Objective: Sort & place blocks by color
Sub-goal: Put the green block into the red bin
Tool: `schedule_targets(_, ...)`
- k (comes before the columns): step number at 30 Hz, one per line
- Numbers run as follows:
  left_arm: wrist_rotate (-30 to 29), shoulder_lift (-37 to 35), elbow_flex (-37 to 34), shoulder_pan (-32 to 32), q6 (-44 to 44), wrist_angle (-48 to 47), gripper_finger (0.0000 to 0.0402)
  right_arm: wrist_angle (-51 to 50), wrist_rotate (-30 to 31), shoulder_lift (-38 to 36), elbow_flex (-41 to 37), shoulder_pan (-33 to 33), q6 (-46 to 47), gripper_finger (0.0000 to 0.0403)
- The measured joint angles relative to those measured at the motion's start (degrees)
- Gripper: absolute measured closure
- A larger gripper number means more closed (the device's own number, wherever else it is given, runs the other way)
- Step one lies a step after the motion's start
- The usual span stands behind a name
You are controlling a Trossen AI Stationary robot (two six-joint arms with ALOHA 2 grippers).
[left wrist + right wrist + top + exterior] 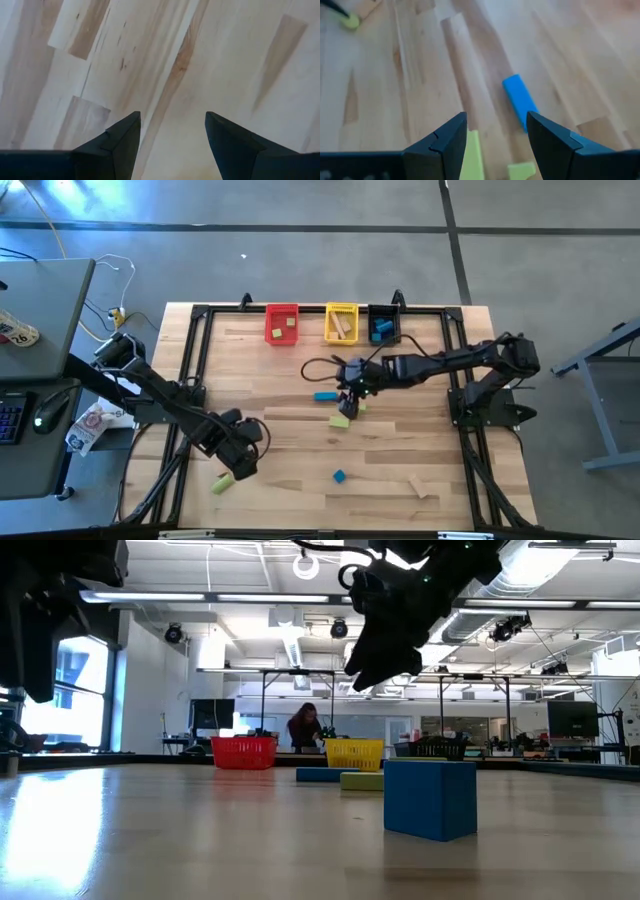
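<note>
Wooden blocks lie scattered on the table. A blue bar (327,395) and two light green blocks (340,420) (355,408) sit mid-table. Toward the near edge lie a blue cube (340,476), a tan block (423,485) and a green block (222,483). My right gripper (350,393) hovers open above the middle cluster. In the right wrist view it (496,117) looks down past the blue bar (519,100) and a green block (472,155). My left gripper (240,463) is open over bare wood (172,117), just beside the near-left green block.
Red (282,323), yellow (341,322) and black (383,325) bins stand in a row at the far edge, each holding blocks. A black frame (190,350) borders the table. In the low view a person (303,727) is in the room behind the bins.
</note>
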Motion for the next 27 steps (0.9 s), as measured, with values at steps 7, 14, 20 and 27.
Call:
schedule_targets(7, 7.1, 0.0, 0.0, -1.9, -11.8, 0.4, 0.0195, -1.8, 2.9, 0.0, 0.0, 2.6, -0.1, 0.0213)
schedule_targets(14, 12.2, 0.0, 0.0, -7.3, -24.6, 2.1, 0.0195, -2.2, 5.8, 0.0, 0.0, 3.0, -0.4, 0.0213)
schedule_targets(20, 12.0, 0.0, 0.0, -12.4, -32.0, 4.5, 0.0195, -2.2, 5.8, 0.0, 0.0, 2.9, -1.5, 0.0213)
schedule_targets(27, 10.2, 0.0, 0.0, -17.9, -40.6, 4.6, 0.0195, -2.2, 5.8, 0.0, 0.0, 3.0, -1.2, 0.0213)
